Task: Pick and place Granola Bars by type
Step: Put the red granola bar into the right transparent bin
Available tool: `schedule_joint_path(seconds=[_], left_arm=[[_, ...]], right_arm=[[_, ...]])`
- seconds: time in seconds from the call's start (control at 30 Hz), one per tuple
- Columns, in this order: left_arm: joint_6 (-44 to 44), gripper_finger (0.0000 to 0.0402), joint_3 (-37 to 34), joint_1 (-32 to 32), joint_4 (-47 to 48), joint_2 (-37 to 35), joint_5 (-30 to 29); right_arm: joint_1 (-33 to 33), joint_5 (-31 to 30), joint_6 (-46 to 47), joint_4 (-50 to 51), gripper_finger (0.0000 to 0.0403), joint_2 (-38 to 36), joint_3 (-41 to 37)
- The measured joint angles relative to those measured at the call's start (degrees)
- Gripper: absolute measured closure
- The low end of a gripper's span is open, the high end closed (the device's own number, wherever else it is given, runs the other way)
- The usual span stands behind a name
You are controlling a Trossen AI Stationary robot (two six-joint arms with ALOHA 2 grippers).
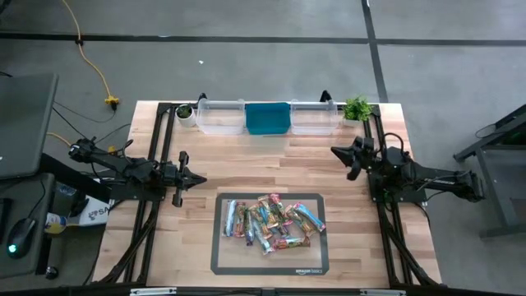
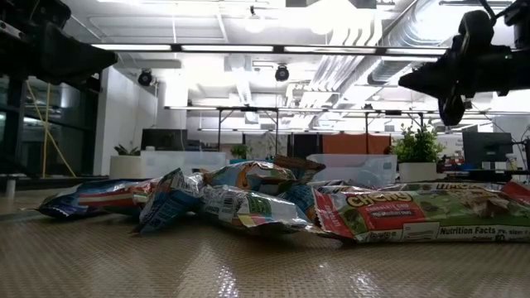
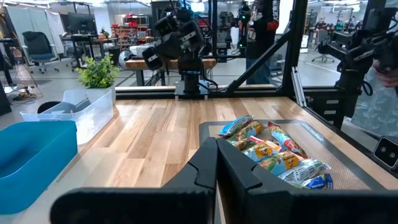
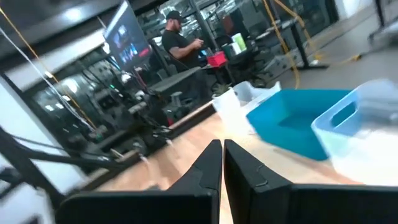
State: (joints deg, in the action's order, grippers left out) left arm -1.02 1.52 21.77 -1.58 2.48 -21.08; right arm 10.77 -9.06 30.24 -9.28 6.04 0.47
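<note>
The granola bars (image 1: 269, 224) lie in a loose pile of several shiny wrappers, blue, teal and red-orange, on a grey mat (image 1: 222, 263) at the table's near middle. They show too in the low view (image 2: 248, 203) and the left wrist view (image 3: 273, 152). My left gripper (image 1: 201, 178) hovers shut above the table, left of the pile, pointing toward the table's right. My right gripper (image 1: 335, 150) hovers shut near the right side, beyond the pile, pointing toward the table's left; in its wrist view (image 4: 222, 149) the fingers are together.
Three bins stand in a row at the far edge: a clear one (image 1: 220, 117), a blue one (image 1: 268, 119) and another clear one (image 1: 313, 117). Small potted plants (image 1: 357, 108) (image 1: 186, 113) sit at the row's ends. Bare wood lies between the mat and the bins. A person stands in the room behind.
</note>
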Motion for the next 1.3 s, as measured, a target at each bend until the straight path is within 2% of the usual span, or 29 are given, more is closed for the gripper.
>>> schedule_joint_path(seconds=[0.13, 0.23, 0.4, 0.63, 0.93, 1.17, 1.3], left_arm=[[0.0, 0.04, 0.0, 0.0, 0.0, 0.0, 0.0], [0.0, 0.04, 0.0, 0.0, 0.0, 0.0, 0.0], [0.0, 0.04, 0.0, 0.0, 0.0, 0.0, 0.0], [0.0, 0.04, 0.0, 0.0, 0.0, 0.0, 0.0], [0.0, 0.04, 0.0, 0.0, 0.0, 0.0, 0.0], [0.0, 0.04, 0.0, 0.0, 0.0, 0.0, 0.0], [0.0, 0.04, 0.0, 0.0, 0.0, 0.0, 0.0]], right_arm=[[0.0, 3.7, 2.7, -3.1, 0.0402, 0.0, 0.0], [0.0, 8.7, -0.6, -5.9, 0.0402, 0.0, 0.2], [0.0, 9.6, -1.6, -0.5, 0.0402, 1.6, 7.0], [0.0, 8.5, -9.4, 14.8, 0.0402, 10.3, 24.2], [0.0, 9.1, -11.1, 39.0, 0.0402, 29.2, 47.4], [-2.0, 10.7, -12.6, 54.6, 0.0402, 42.5, 59.7], [-3.6, 13.7, -8.9, 61.6, 0.0402, 48.6, 64.4]])
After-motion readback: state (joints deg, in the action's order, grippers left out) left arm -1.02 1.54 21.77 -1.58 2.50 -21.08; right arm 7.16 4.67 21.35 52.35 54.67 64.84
